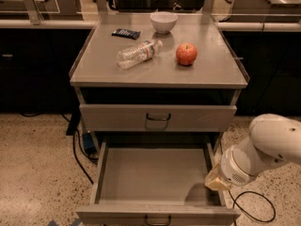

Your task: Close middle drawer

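The middle drawer [151,174] is pulled far out of the grey cabinet and is empty. Its low front panel with a small dark handle [157,219] is at the bottom edge of the view. My gripper [215,181], tan-tipped on a white arm [268,147], is at the drawer's right side wall near its front corner. The taller-fronted top drawer [157,117] above is closed.
On the cabinet top [108,74] lie a clear plastic bottle [138,53], a red apple [186,54], a white bowl [163,21] and a dark packet [126,33]. Black cables [77,157] run over the speckled floor on both sides. Dark counters stand behind.
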You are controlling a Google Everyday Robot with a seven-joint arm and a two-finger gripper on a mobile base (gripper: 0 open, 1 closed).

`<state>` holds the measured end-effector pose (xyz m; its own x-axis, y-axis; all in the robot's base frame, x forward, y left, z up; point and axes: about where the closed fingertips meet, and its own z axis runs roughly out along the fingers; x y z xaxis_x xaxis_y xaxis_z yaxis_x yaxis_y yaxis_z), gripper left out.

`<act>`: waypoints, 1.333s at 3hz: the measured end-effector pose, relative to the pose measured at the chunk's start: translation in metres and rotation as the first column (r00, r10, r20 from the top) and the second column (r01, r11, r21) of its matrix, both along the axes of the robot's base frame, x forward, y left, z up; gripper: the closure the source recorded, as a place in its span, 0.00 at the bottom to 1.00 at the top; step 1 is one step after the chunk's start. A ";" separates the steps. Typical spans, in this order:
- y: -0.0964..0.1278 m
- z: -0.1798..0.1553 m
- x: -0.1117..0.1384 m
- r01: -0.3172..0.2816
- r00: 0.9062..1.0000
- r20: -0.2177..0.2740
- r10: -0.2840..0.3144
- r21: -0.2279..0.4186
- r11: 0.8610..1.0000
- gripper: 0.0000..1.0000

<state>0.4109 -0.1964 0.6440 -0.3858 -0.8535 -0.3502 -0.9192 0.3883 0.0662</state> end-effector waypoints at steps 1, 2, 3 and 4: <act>-0.017 -0.035 -0.015 0.175 0.983 -0.075 -0.166 0.129 0.976 1.00; -0.017 -0.035 -0.015 0.175 0.983 -0.076 -0.166 0.129 0.976 1.00; -0.018 -0.073 -0.032 0.220 0.973 -0.105 -0.203 0.195 0.956 1.00; 0.008 -0.138 -0.061 0.252 0.960 -0.192 -0.202 0.287 0.924 1.00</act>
